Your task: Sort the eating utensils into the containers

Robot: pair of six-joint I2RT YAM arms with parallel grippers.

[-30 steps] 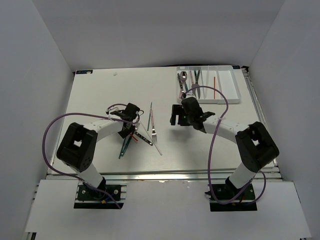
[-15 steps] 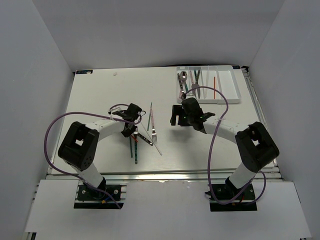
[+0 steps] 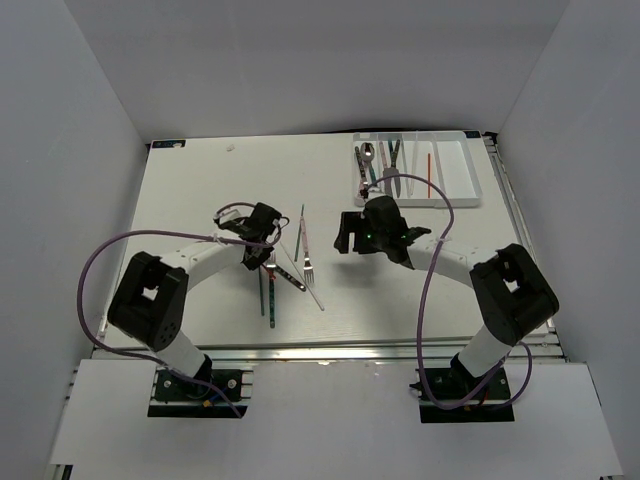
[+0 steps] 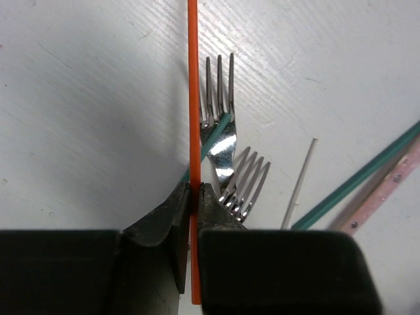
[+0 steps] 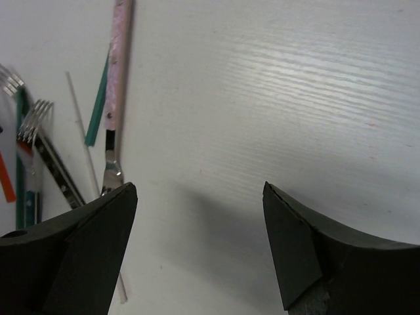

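- Left gripper pinches an orange chopstick in narrow jaws; I lose its far end past the wrist view's top edge.
- Two forks lie crossed just beside it.
- Right gripper hangs wide over bare table.
- Far right, the white tray holds utensils I can't tell apart.

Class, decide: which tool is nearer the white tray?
Right. The right tool hovers just near-side of the white tray; the left tool sits farther left, gripping an orange chopstick.
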